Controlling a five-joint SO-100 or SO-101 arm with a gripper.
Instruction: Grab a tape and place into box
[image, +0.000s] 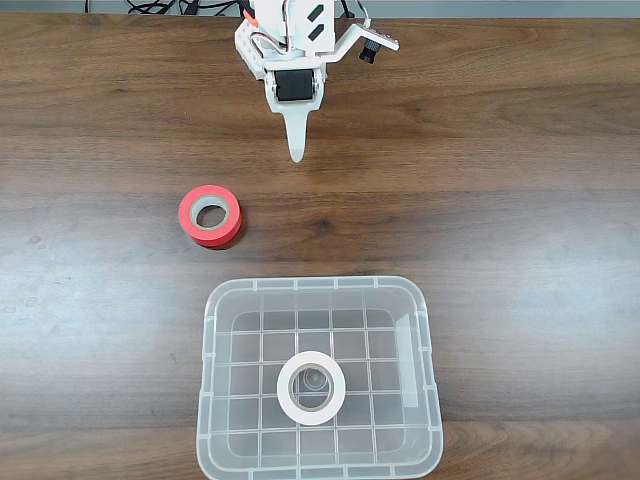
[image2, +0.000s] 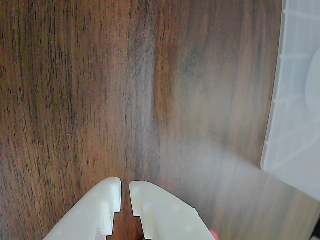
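the small white ring-shaped roll of tape (image: 311, 388) is lying flat on the grid-patterned floor of the large clear plastic rectangular box (image: 213, 340), roughly in the middle and a little toward the near wall in the fixed view, its round hole facing up and no side of it touching the walls; lying flat like that, it looks to me like something let go from above and left to settle, so i'd judge the placing part of the job is done. in the wrist view a pale curve of it is showing at the right edge through the box's translucent side. outward from the box, a red-orange roll of tape with a grey core (image: 210, 214) is sitting flat on the dark wood-grain table (image: 520, 200), beyond the box's far left corner and apart from it, seemingly not wanted for this task. farther still, the white two-finger gripper (image: 296, 150) is hanging over bare wood near the arm's base, well apart from both rolls, pointing toward the box. in the wrist view its white fingers (image2: 107, 205) are nearly together, only a thin slit showing between the tips, and they are carrying nothing. i'd read that as the arm parking itself clear of the box.
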